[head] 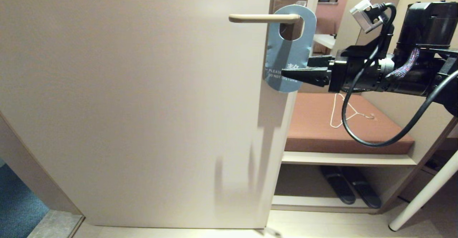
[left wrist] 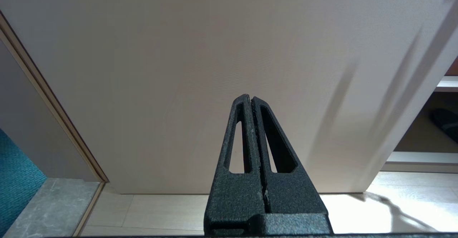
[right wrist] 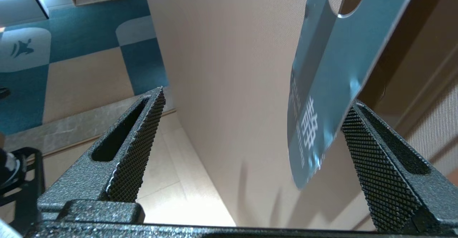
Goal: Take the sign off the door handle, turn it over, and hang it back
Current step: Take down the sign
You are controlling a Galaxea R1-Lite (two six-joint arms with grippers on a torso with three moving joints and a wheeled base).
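The sign [head: 288, 53] hangs by its oval hole on the door handle [head: 263, 18], grey-blue "PLEASE DO NOT DISTURB" face towards me. My right gripper [head: 291, 74] reaches in from the right at the sign's lower end. In the right wrist view the jaws stand wide open [right wrist: 250, 112], and the sign [right wrist: 329, 87] hangs between them, close against one finger [right wrist: 372, 159]. My left gripper [left wrist: 250, 100] is shut and empty, low in front of the door, out of the head view.
The beige door [head: 136, 102] fills the left and middle. Beyond its edge is a brown bench [head: 343, 127] with a white wire clothes hanger [head: 345, 114], slippers [head: 350, 189] on the shelf below, and a white leg [head: 425, 195] at right.
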